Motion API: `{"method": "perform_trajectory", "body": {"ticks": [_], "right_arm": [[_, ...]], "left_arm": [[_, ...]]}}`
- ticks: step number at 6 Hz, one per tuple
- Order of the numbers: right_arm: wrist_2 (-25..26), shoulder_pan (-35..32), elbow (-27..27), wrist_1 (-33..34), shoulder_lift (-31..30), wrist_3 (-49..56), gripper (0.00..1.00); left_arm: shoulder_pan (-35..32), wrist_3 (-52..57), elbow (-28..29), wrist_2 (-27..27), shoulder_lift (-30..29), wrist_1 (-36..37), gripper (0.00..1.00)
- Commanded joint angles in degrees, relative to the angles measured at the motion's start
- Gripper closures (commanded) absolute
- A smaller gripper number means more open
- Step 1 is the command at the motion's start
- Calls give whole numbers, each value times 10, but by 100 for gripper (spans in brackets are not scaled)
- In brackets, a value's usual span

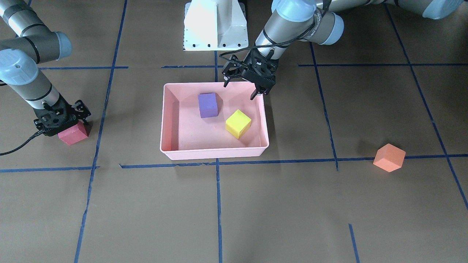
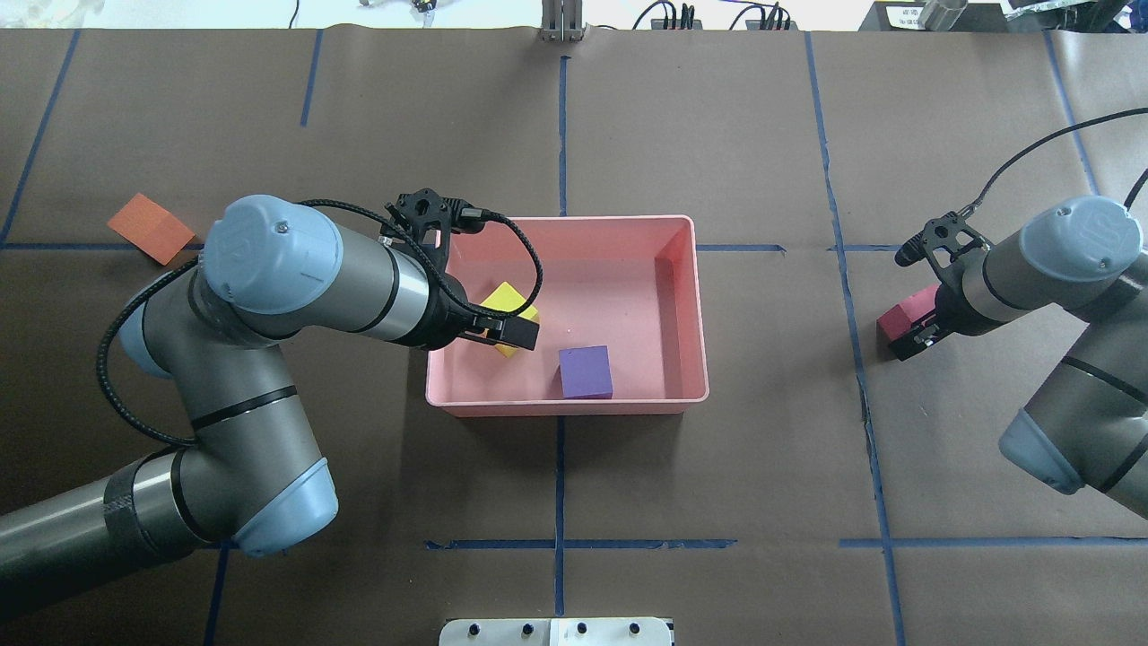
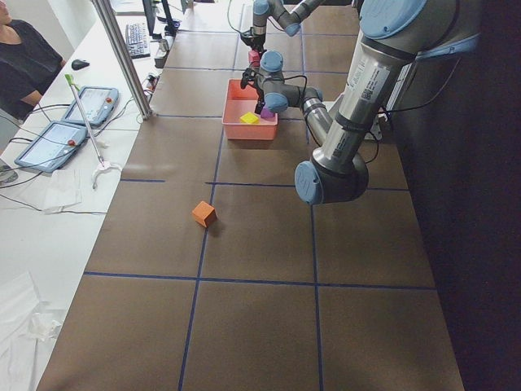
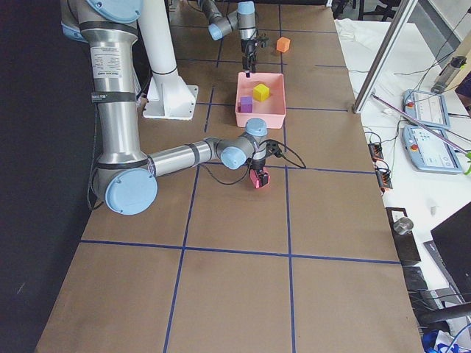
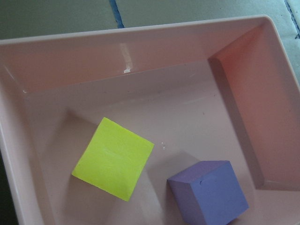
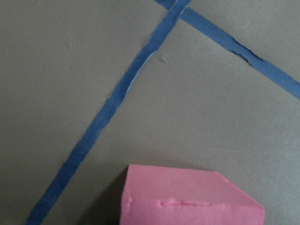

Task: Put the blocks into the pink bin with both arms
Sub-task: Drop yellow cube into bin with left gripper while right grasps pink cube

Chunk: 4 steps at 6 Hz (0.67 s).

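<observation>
The pink bin [image 1: 215, 155] sits mid-table and holds the purple block [image 1: 208, 105] and the yellow block [image 1: 238, 124]; both also show in the left wrist view, purple [image 5: 208, 192] and yellow [image 5: 113, 164]. My left gripper [image 1: 239, 90] hangs open and empty over the bin's left part. My right gripper [image 1: 60, 128] is down on the red block [image 1: 75, 134], fingers closing around it at table level; the block fills the bottom of the right wrist view [image 6: 187, 199]. The orange block [image 1: 389, 157] lies alone on the table, far out on my left side [image 2: 151, 228].
The white pedestal [image 1: 215, 25] stands behind the bin. Blue tape lines cross the brown table. In the exterior left view a person and tablets are at a side bench beyond the table edge.
</observation>
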<state>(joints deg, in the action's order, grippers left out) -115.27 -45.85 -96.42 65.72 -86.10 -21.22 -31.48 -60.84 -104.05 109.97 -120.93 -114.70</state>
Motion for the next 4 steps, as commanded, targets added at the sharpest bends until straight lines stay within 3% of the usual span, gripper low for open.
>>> {"method": "perform_trajectory", "body": {"ticks": [1, 3, 4], "right_arm": [[-10, -13, -21, 5, 9, 1, 100], [-62, -21, -86, 8, 41, -67, 100], [-66, -1, -90, 8, 101, -191, 100]], "left_arm": [[-37, 5, -39, 0, 1, 0, 0], [-115, 144, -81, 3, 95, -3, 0], [-144, 236, -82, 4, 155, -33, 0]]}}
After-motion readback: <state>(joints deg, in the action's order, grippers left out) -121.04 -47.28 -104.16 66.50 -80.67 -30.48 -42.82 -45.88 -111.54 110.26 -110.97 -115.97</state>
